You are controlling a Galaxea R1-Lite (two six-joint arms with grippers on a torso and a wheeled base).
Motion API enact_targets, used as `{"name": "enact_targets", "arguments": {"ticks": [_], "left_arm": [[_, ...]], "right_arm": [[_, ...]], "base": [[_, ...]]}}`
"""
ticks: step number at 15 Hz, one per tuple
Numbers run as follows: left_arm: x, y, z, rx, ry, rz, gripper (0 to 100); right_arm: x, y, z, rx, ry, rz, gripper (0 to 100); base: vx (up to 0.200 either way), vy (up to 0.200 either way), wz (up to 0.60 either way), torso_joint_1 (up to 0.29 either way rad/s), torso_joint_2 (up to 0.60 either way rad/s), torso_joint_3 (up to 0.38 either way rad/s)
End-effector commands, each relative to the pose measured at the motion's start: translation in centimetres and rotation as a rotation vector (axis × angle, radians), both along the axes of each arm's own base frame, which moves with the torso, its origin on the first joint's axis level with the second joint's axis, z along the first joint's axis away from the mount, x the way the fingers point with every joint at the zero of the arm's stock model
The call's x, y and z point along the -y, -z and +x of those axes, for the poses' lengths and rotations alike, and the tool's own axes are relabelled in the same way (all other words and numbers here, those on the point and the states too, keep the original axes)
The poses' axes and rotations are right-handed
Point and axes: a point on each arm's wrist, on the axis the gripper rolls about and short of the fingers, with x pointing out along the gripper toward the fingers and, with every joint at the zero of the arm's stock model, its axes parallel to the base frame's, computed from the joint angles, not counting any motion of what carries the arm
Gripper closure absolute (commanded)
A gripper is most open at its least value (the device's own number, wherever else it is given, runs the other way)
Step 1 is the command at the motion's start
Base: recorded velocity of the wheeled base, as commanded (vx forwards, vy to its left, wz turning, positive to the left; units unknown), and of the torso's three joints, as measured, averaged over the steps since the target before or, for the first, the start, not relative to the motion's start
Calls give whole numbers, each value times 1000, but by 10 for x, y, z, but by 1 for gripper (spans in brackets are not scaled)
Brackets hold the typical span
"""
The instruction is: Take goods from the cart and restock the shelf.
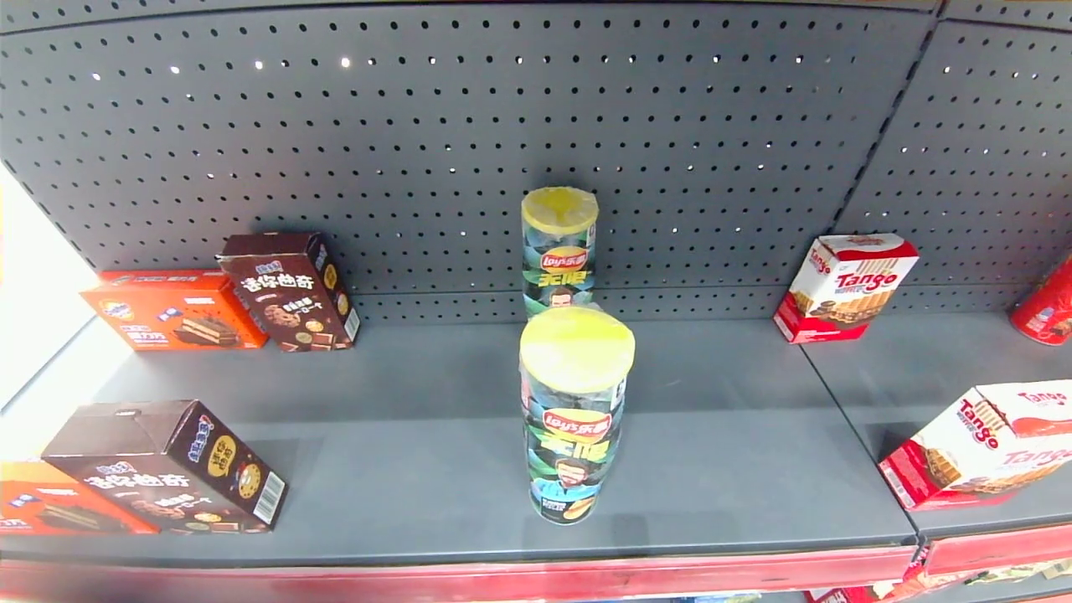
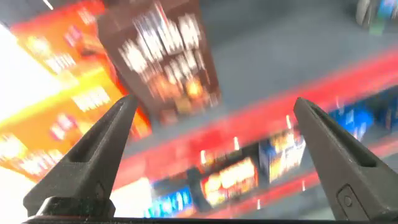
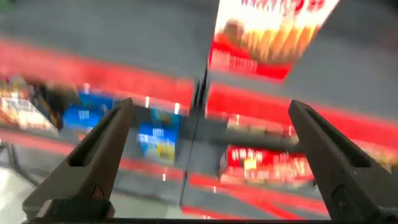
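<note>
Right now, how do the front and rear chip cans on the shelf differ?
Front chip can stands midway on the shelf, nearer its red edge; rear chip can stands by the pegboard back panel. Front chip can shows in full; rear chip can's base is hidden behind it. Both are upright, with yellow lids and the same label.

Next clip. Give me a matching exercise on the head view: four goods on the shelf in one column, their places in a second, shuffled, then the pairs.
Things
1. front chip can
2. rear orange box
3. rear wafer box
4. red can

Places
a. far right edge of the head view
b. middle, near the front of the shelf
c. back left
d. back, right of middle

Pairs: 1-b, 2-c, 3-d, 4-a
</note>
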Motion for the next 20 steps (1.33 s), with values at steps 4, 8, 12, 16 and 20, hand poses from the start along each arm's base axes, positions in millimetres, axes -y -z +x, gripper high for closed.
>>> {"name": "enact_targets", "arguments": {"ticks": [4, 8, 12, 16, 20], "left_arm": [[-1, 12, -4, -51, -59, 27, 0], [0, 12, -5, -56, -229, 17, 0], [0, 13, -6, -48, -276, 21, 0], [1, 13, -9, -23, -361, 4, 0], [4, 13, -9, -43, -619, 2, 0]], "right_arm": [[-4, 0, 9, -163, 241, 2, 0], [-5, 2, -10, 61, 443, 130, 0], [-9, 10, -9, 31, 167, 128, 0], [-9, 11, -13, 79, 178, 143, 0], [-9, 11, -13, 79, 178, 143, 0]], "base": [[0, 0, 0, 0, 0, 0], [0, 0, 0, 0, 0, 0], [0, 0, 0, 0, 0, 0], [0, 0, 0, 0, 0, 0], [0, 0, 0, 0, 0, 0]]}}
